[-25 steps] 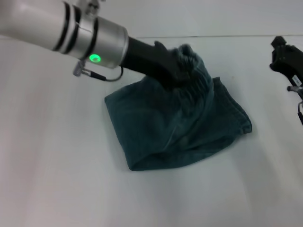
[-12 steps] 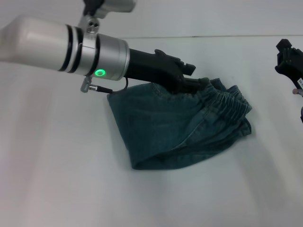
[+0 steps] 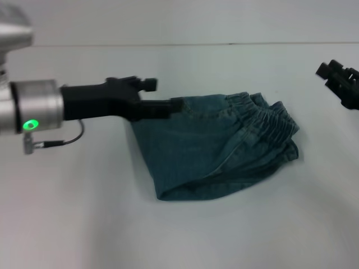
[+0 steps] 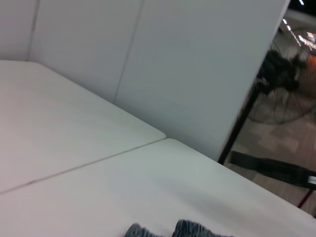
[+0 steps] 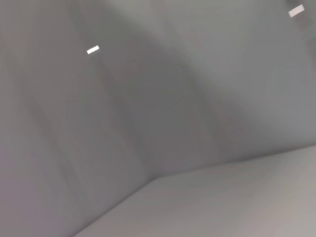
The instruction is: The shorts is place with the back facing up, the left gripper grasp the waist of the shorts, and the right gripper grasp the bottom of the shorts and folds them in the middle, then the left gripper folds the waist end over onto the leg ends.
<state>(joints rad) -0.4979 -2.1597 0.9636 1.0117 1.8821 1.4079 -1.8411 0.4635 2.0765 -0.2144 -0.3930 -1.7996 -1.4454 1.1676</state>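
Shorts [image 3: 216, 148] are now lying folded on the table [image 3: 84, 224], waist [image 3: 269, 120] dropped over the legs, since the left gripper [image 3: 175, 105] let go and is retreating left of them, fingertips above the denim edge; I cannot tell their spread. Dragging cloth could undo the fold. Right gripper [image 3: 339, 81] is moving right of the shorts. No writing is showing

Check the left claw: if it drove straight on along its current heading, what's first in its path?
Probably the shorts. The left claw points across the table at their near top edge, its tip over the denim; height above the cloth is unclear, so contact is likely, not certain.
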